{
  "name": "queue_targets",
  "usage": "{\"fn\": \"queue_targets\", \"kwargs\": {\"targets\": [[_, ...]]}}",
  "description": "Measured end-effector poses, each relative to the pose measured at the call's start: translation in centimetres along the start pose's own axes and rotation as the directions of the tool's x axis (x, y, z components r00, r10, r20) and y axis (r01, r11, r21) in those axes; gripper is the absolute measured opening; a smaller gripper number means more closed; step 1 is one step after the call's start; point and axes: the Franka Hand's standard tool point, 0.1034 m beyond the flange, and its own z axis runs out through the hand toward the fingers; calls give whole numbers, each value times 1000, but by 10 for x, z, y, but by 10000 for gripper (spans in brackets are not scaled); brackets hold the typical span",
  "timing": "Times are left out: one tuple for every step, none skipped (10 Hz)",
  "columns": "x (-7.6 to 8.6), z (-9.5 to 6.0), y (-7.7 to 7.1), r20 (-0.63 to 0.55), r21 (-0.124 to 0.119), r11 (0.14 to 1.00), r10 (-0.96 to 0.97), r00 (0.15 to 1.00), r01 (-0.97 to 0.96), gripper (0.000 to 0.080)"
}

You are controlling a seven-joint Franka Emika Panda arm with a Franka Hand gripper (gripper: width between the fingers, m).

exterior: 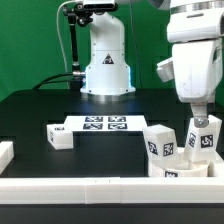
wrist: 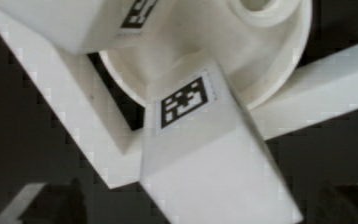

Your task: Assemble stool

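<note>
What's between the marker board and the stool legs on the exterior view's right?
Only bare black table, between the marker board and the nearest stool leg; the exterior view shows it.

Black table (exterior: 40, 108), marker board (exterior: 105, 124), white legs (exterior: 59, 136)

1. I am reading no words, numbers or brand names anywhere.
2. I am seeing only black-and-white square tags (exterior: 96, 124), sitting on the marker board (exterior: 73, 123), the stool legs (exterior: 160, 143) and the wrist view's leg (wrist: 202, 160).
3. A dark mark on the arm's base (exterior: 108, 80) is showing too small to read.
</note>
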Motion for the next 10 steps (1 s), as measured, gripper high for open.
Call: {"fn": "queue_targets", "kwargs": {"targets": [[-1,2,0,9,-4,996,-86,996,86,649],[-1,3,0,21,-8,987,-158,987,158,649],[-2,4,0,33,-11,973,-229,973,230,649],[-3,5,0,38,-9,961,-276,960,277,649],[-5,7,0,46,-6,948,-318,947,318,649],[-8,8,1,57,-1,917,-397,916,398,649],[-10,9,2,66,3,892,-452,890,452,649],[-11,9,3,71,5,876,-482,873,483,649],[-13,10,3,76,10,851,-524,848,525,629],[-14,10,4,77,10,857,-514,854,515,629]]}}
